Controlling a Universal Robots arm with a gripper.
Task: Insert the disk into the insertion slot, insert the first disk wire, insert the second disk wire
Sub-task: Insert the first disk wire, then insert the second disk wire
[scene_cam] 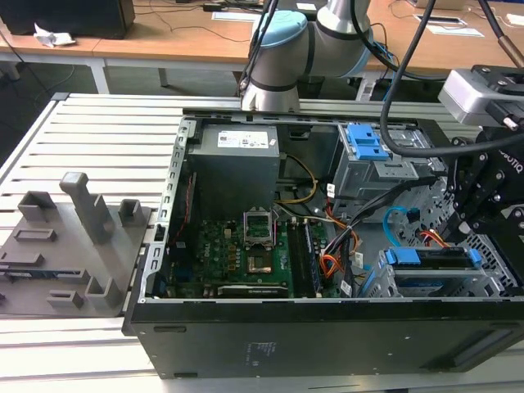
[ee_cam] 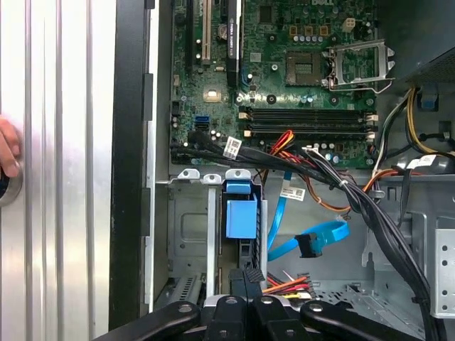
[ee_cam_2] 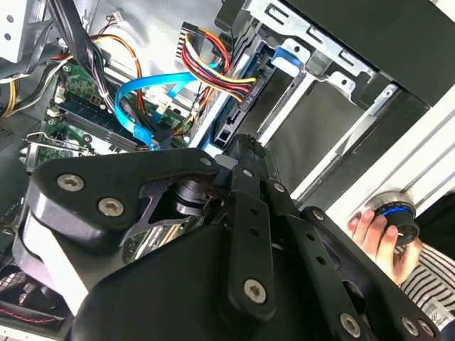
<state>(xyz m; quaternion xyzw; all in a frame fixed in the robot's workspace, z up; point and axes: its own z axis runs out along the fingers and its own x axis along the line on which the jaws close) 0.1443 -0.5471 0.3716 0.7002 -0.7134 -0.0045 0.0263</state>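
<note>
An open desktop computer case [scene_cam: 246, 327] lies on its side on a slatted aluminium tabletop [scene_cam: 90, 123], the arm's end effector [scene_cam: 483, 192] poised over the drive corner at the exterior view's right; its fingers are pressed together. In the exterior view the disk [scene_cam: 434, 260], in its bright blue carrier, sits seated in the insertion slot [scene_cam: 446, 286] of the grey perforated cage, just inside the case's near wall, with the taller cage with blue latches [scene_cam: 364, 147] behind it. The second disk wire [scene_cam: 395, 221], a light blue cable, loops up beside the disk, and the first disk wire [scene_cam: 436, 238], thin orange-red strands, shows just above the carrier's edge. The first wrist view looks straight down past the black end effector links [ee_cam: 242, 316] onto the blue carrier [ee_cam: 240, 213] in its bay, the light blue cable [ee_cam: 313, 241] curling loose beside it with its black plug free, and the motherboard [ee_cam: 284, 71] beyond. The second wrist view adds a multicoloured power bundle [ee_cam_2: 210, 60] plugged at the disk's end and a person's hand [ee_cam_2: 377, 238] on a knob at the tabletop's edge. Open room lies over the motherboard; cables crowd the drive bay.
</note>
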